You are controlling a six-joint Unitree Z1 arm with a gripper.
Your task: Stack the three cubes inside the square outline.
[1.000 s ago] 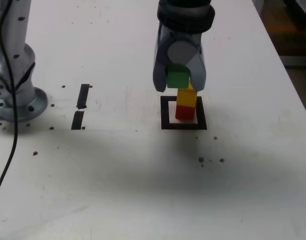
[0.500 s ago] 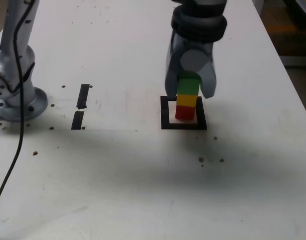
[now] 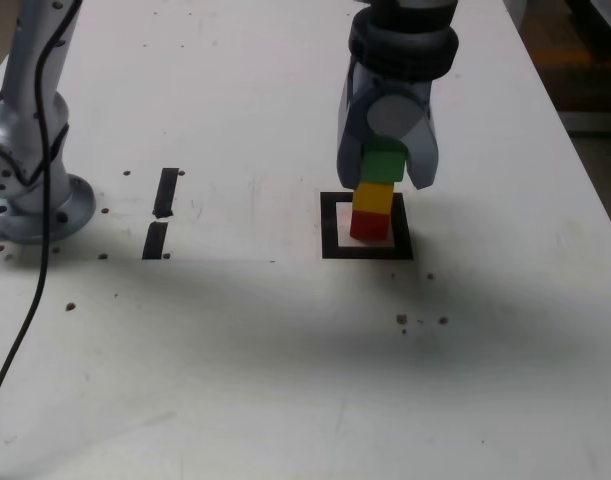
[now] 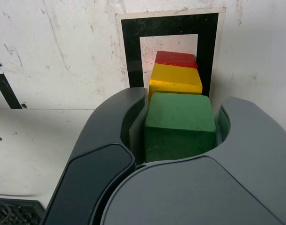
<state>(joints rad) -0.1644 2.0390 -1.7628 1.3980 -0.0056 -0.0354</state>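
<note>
White table [image 3: 235,350], fingers [image 3: 422,162] pinching green cube [image 3: 383,166].
I'd centre it over yellow cube [image 3: 372,198] from exterior-view one o'clock, then release.

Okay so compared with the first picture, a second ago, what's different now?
The gripper has moved toward the exterior view's right, carrying the green cube, which now shows above the yellow cube. Nothing was let go: the jaws remain shut on the green cube. The yellow and red cubes and the square outline stayed put.
</note>
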